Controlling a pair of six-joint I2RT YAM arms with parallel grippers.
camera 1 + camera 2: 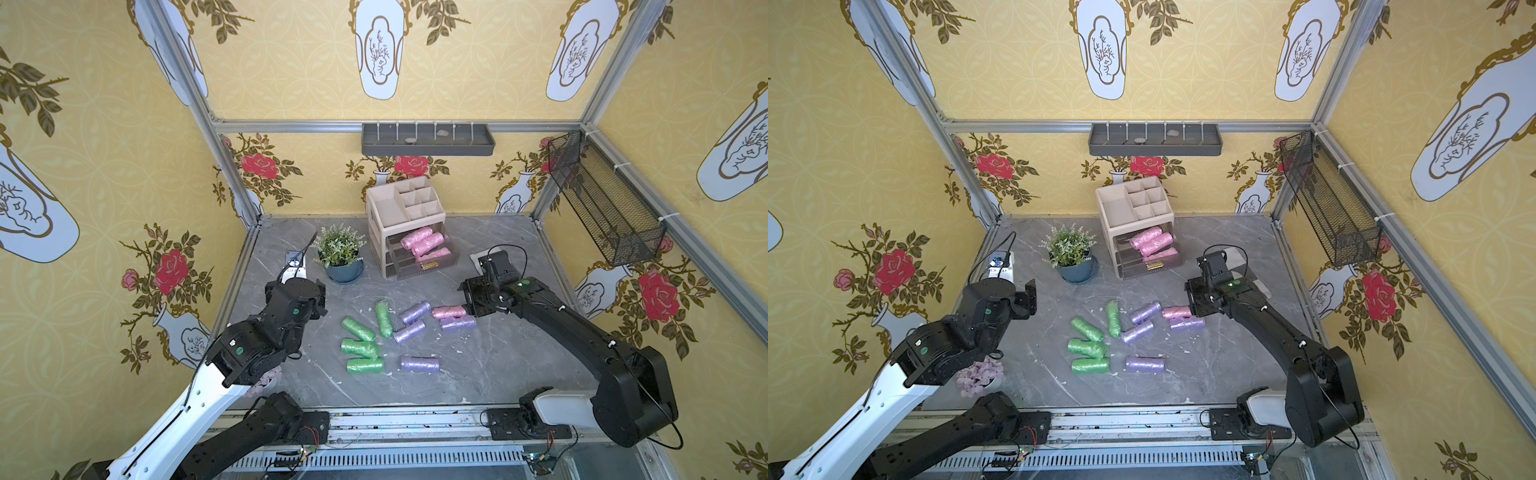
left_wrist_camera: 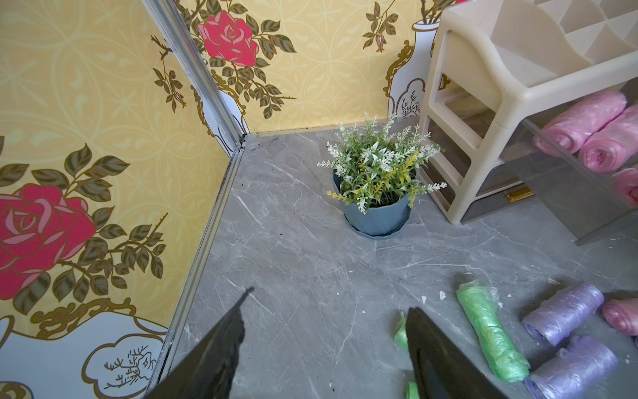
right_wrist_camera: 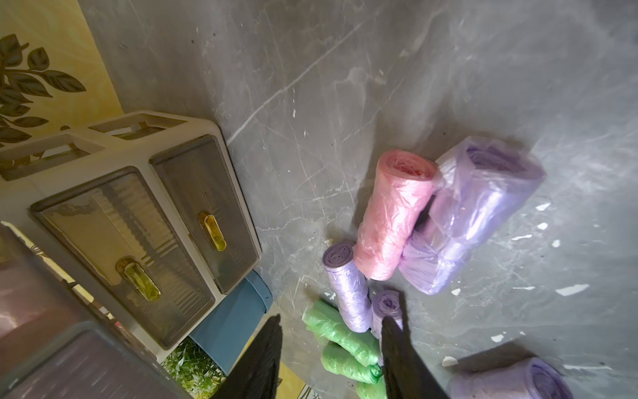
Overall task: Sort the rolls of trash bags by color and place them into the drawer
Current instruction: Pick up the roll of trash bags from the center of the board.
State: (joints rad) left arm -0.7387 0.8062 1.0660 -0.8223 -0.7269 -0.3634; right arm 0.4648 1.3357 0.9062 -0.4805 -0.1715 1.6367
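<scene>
— Right gripper (image 3: 333, 320)?
— Partly open, empty, poised beside the loose pink roll (image 3: 393, 214) on the table (image 1: 478, 365), presumably bound for the open drawer (image 1: 440, 264) holding three pink rolls (image 1: 422, 243).
— Left gripper (image 2: 331, 300)?
— Wide, empty, clear but moving.

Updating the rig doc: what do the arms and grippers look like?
Both arms are mostly black: left arm has a white link and green round stickers; right arm has a white shell near its base. Thin black cables run along both. Left gripper and right gripper have flat black fingers.
</scene>
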